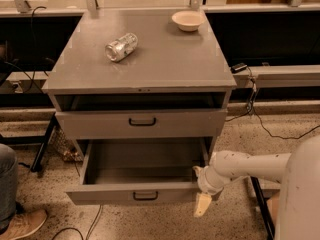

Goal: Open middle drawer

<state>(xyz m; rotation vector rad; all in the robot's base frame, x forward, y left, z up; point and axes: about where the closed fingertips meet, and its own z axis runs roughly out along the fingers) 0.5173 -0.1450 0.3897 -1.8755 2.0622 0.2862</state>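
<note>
The middle drawer (107, 196) is a wide grey metal drawer with a small black loop handle (145, 195). It stands pulled well out of the grey cabinet (150, 69), and its deep plain tray (145, 164) shows nothing inside. My gripper (202, 205) hangs at the right end of the drawer's front panel, just off its corner, pointing down toward the floor. My white arm (250, 166) reaches in from the right.
The drawer above (100, 125) has a black handle and a dark gap over it. A glass jar (121, 47) and a beige bowl (188, 20) lie on the cabinet top. A person's leg and shoe (12, 209) are at the left. Cables (260, 124) run over the floor.
</note>
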